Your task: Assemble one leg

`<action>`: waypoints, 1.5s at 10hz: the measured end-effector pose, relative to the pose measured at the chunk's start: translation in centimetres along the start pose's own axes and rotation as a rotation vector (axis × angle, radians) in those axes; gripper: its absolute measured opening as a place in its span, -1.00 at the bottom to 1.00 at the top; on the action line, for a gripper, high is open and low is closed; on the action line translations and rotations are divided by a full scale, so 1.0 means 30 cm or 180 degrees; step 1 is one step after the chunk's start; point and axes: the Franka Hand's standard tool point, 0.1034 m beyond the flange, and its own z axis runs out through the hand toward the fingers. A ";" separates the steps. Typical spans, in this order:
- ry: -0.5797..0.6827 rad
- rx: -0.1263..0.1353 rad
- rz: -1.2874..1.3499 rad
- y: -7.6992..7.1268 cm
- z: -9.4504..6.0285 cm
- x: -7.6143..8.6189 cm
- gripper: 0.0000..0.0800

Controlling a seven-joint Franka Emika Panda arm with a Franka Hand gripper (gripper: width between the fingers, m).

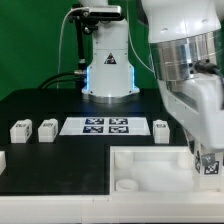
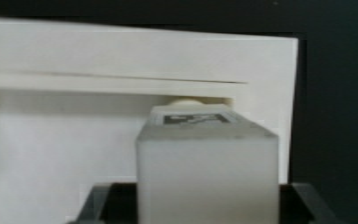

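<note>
I see the end effector at the lower right of the exterior frame, low over the right edge of the large white tray. It is closed on one leg, a small white block whose black-and-white tag faces the camera just below the arm's housing. In the wrist view the same leg fills the lower centre of the frame, standing upright between the two dark fingers, which press its two sides; its tag lies on the upper face. Beyond the held leg, the wrist view shows the tray's raised wall and a small round white knob just behind the leg's upper edge. I cannot tell whether the leg touches the tray.

On the black counter I count three further legs: two side by side at the left of the exterior frame, and one right of centre, just beside the marker board. The marker board lies flat in the middle of the frame, in front of the arm's white base. A white part sits at the frame's left edge, cropped.
</note>
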 end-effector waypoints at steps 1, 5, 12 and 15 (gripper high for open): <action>0.0000 -0.0001 -0.0161 0.000 0.000 0.000 -0.25; 0.0144 -0.0090 -0.1747 0.007 0.014 -0.045 0.56; 0.0214 -0.0434 -0.5240 -0.015 -0.008 -0.033 0.62; 0.0223 -0.0424 -0.5008 -0.012 -0.005 -0.036 -0.03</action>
